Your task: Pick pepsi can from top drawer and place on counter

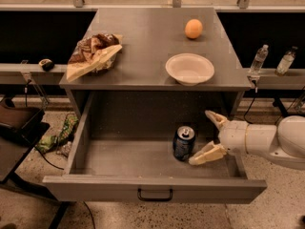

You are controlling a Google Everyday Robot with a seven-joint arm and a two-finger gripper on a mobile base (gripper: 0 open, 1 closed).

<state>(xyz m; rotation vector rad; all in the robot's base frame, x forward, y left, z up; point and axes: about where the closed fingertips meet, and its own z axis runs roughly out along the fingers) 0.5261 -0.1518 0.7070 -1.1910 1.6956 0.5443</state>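
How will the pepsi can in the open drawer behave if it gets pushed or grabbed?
The pepsi can stands upright in the top drawer, so a high nudge could tip it; once down it would probably roll. Its smooth metal wall looks stiff but maybe slippery for the open end effector poised just beside it.

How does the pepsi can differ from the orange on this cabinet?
The pepsi can is dark blue and cylindrical; the orange is round and orange. The can stands in the open top drawer, the orange on the counter. The open gripper sits beside the can only.
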